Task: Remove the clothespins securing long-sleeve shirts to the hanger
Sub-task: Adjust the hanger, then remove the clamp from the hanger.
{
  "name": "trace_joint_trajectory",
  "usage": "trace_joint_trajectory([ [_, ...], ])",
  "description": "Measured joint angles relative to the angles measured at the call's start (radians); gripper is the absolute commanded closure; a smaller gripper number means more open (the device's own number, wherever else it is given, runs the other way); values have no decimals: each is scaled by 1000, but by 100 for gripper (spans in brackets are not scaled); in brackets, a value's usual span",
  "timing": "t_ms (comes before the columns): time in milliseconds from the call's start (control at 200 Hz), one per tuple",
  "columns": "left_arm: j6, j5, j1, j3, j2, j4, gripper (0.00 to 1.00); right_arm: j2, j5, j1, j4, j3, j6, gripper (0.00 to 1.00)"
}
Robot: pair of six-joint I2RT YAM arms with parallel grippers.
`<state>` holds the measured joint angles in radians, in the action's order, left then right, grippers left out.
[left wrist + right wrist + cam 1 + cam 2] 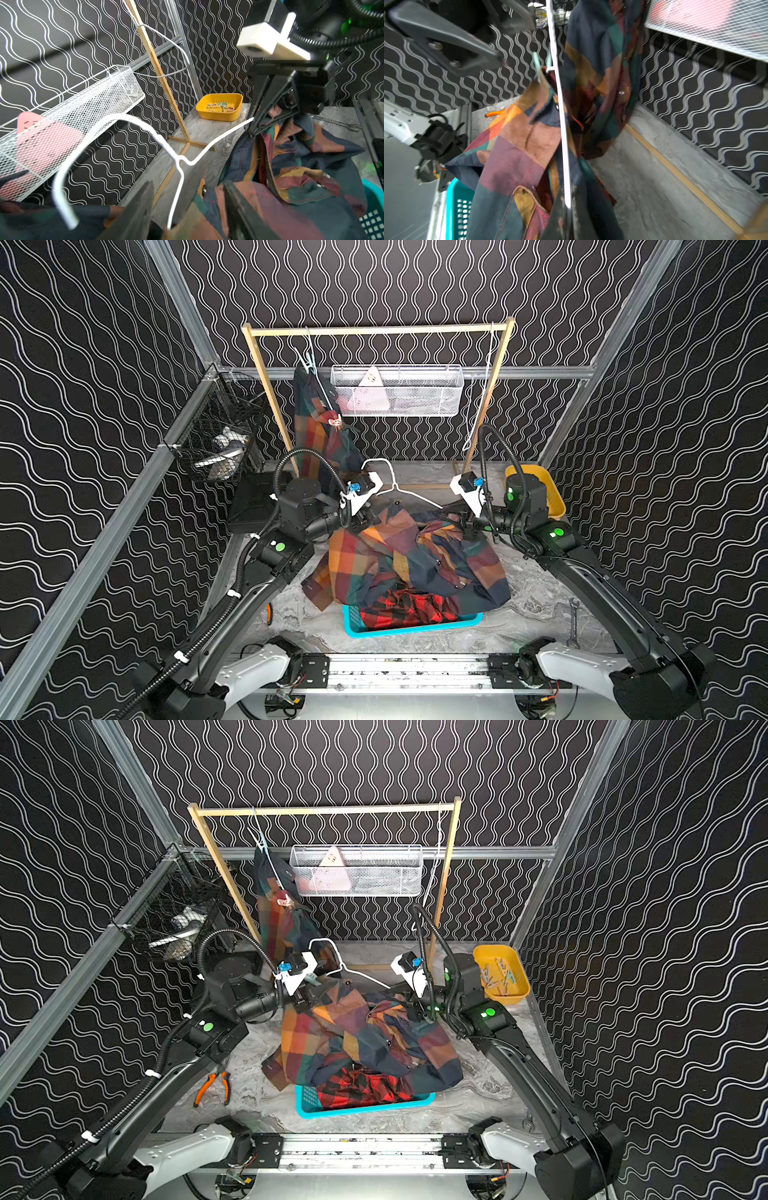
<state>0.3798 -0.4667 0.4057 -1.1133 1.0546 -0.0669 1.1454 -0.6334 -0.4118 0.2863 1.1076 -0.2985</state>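
front rail [407, 672]: nearest me, a ribbed aluminium beam along the table's front edge, carrying both arm bases.
wire cage [216, 439]: black mesh box fixed to the left wall; I cannot make out the clutter inside.
pliers [212, 1088]: orange-handled, lying on the bare marbled table [249, 1110] beside the left arm. This front-left patch is open.
left gripper [188, 186]: jaws wide apart, standing either side of the hanger's thin wire and the shirt's shoulder, gripping neither.
hanging shirt [316, 435]: big soft checks, hung at the rack's left end, with a pink clothespin [334, 421] pinched onto it.
white hanger [124, 117]: smooth coated wire, held low between the arms in front of the rack.
draped shirt [411, 556]: the same checks, sagging off that hanger in loose folds. A mint clothespin [537, 64] clips its cloth to the wire, just beside the left gripper.
teal basket [415, 628]: perforated plastic with a red-and-black check shirt [403, 608] bundled inside. The draped shirt covers its rear edge.
wooden rack [374, 329]: slim pale bars, with a white mesh basket [436, 396] on the wall behind.
right gripper [254, 126]: jaws closed on the hanger's other end, cloth bunched against them.
yellow tray [515, 997]: rounded plastic in the back-right corner, holding loose clothespins [500, 973].
wrench [572, 620]: flat steel, on the bare strip beside the right arm.
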Motion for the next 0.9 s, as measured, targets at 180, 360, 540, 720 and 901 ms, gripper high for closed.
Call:
trace_joint_trajectory([
  [180,-90,-34,-42,2,-58,55,16,-51,-53,89,-95,-87,49,100],
  [360,-233,-116,-173,61,-89,196,16,-114,-130,146,-192,-149,82,100],
  [540,-390,-240,-262,126,-93,348,17,-146,-202,184,-271,-172,111,100],
  [720,-490,-352,-296,159,-74,467,17,-164,-261,191,-315,-172,132,100],
  [901,-558,-448,-300,160,-27,542,18,-180,-299,190,-323,-172,133,100],
])
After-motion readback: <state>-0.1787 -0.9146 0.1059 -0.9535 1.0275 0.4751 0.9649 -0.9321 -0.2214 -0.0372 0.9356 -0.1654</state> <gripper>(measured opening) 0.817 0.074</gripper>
